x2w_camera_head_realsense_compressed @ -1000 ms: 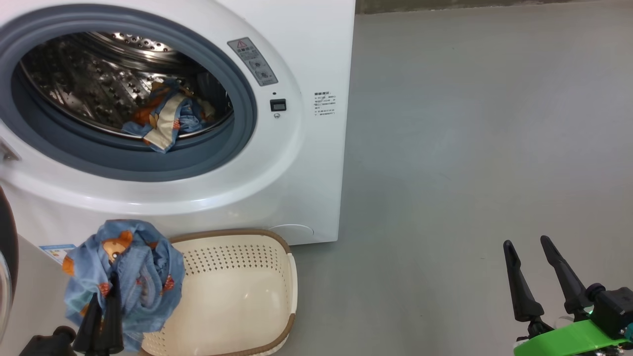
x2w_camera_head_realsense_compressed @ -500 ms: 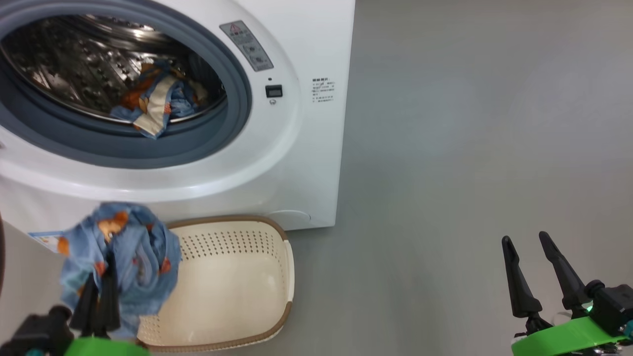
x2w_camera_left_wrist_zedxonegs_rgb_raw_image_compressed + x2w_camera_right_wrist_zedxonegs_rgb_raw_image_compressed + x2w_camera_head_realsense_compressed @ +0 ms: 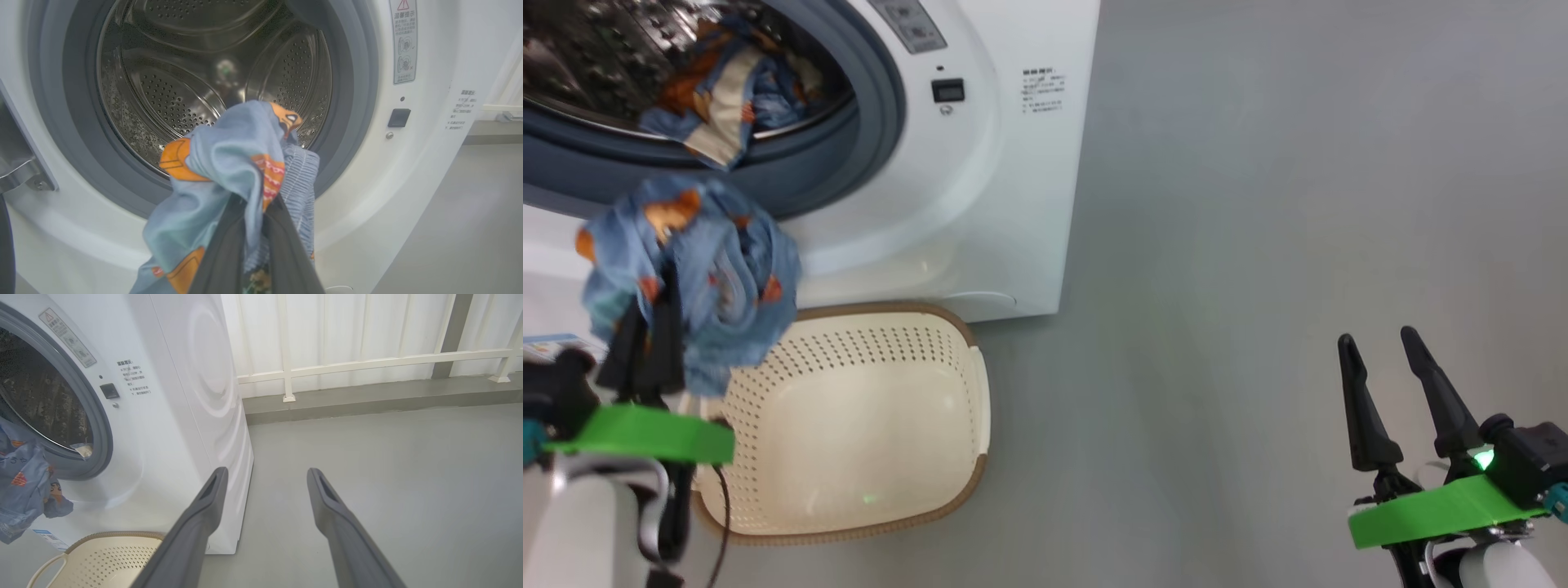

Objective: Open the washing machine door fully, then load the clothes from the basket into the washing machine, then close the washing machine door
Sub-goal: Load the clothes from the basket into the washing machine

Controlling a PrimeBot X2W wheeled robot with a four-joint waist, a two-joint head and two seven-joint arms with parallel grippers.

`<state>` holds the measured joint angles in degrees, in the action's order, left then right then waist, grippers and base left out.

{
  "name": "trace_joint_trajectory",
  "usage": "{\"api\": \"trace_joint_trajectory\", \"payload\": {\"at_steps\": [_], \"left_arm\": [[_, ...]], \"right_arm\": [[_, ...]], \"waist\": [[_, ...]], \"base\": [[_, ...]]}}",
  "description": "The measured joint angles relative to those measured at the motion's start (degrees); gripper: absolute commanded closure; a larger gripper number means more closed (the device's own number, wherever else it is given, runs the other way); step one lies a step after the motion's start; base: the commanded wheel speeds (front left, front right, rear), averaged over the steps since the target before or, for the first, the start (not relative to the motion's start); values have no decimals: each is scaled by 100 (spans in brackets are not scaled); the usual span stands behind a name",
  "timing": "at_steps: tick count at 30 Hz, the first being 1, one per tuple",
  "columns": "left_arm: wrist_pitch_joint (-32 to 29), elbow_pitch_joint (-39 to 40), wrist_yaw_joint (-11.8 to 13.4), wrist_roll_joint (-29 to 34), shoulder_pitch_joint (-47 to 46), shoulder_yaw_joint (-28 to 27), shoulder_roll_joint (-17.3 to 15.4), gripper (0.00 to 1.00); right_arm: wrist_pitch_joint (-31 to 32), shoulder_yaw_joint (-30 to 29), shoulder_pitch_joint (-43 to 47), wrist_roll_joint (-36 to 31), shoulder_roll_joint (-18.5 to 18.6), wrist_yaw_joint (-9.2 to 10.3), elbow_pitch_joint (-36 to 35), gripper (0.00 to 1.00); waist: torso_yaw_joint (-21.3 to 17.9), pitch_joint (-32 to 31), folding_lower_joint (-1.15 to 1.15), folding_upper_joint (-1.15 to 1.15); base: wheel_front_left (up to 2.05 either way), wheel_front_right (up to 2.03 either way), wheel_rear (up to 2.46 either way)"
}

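Observation: the left gripper (image 3: 649, 327) has its jaws pressed together, pinching a bunched light blue garment (image 3: 719, 261) with orange prints. From where I stand the bundle hangs in the air at about 9 o'clock in the head view. It is in front of the lower lip of the washing machine (image 3: 1013, 204) and above the far-left corner of the basket (image 3: 890, 312). The basket sits on the floor at 7 o'clock, touching or almost touching the machine front, and looks empty. More clothes (image 3: 719, 90) lie at the front of the drum (image 3: 184, 81), with a cream piece drooping toward the grey seal (image 3: 882, 106). A dark sliver at the 9 o'clock edge of the left wrist view is probably the door (image 3: 5, 253), swung wide. The right gripper (image 3: 1376, 336) idles at 4 o'clock, jaws spread and empty, well apart from everything.

Risks noted:
- Loose folds hang below the jaws and could drag on the seal, leaving cloth draped over the lip.
- An early release would drop the garment on the floor or back in the basket.
- Cloth left near the seal could be trapped when the door shuts.
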<state>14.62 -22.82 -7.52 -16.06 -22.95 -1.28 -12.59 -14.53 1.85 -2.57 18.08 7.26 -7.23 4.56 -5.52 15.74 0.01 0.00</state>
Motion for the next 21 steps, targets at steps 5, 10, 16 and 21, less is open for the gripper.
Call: {"api": "trace_joint_trajectory", "payload": {"at_steps": [5, 10, 16, 21], "left_arm": [[1, -386, 0, -7, -723, 94, -183, 100], [1, -855, 0, -22, -1390, 164, -342, 100], [1, -1580, 0, -27, -2258, 294, -550, 100], [1, -2298, 0, -63, -2966, 386, -638, 100]], "right_arm": [[-1, 23, -168, -7, -74, 0, 0, 0], [-1, 51, -304, -8, -153, 0, -11, 0], [-1, 137, -464, -9, -192, 0, -27, 0], [-1, 172, -621, -9, -224, 0, -30, 0]], "waist": [[-90, 263, 0, 0], [-185, 496, 0, 0], [-289, 771, 0, 0], [-368, 998, 0, 0]], "base": [[0, 0, 0], [0, 0, 0], [0, 0, 0], [0, 0, 0]]}}
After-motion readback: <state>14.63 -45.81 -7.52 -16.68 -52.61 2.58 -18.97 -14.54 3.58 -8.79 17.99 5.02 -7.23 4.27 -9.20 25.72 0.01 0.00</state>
